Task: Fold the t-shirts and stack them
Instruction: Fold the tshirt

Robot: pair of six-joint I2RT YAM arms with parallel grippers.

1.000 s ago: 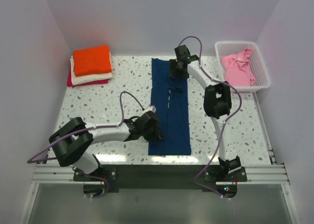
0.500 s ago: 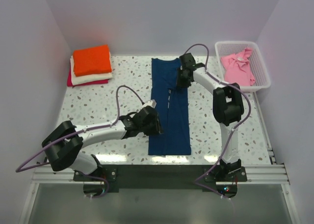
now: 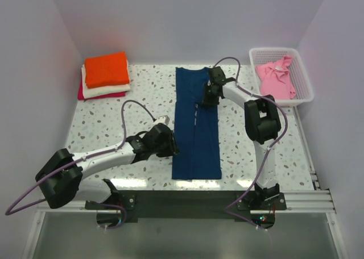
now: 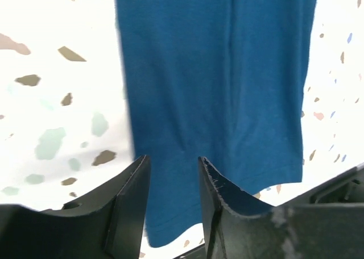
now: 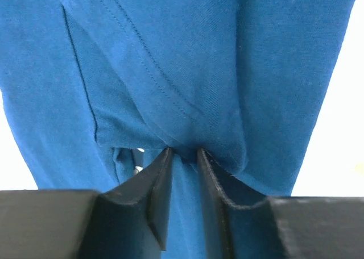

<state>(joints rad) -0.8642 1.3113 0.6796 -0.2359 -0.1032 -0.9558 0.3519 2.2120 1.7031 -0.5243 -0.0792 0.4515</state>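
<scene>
navy t-shirt (image 3: 196, 128): long lengthwise-folded strip, bench (image 3: 114, 120) centre | left hand (image 4: 172, 161): released, fingers apart over strip's near left edge | right hand (image 5: 183, 151): opening at cloth pucker, far right part | folded stack (image 3: 105, 76): far-left corner

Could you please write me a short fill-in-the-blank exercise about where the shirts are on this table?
1. The top tee of the folded stack is ____.
2. The pink t-shirt lies in the white lattice ____.
3. The left gripper is at the ____ edge of the navy blue t-shirt.
Missing words: orange; basket; left.
</scene>
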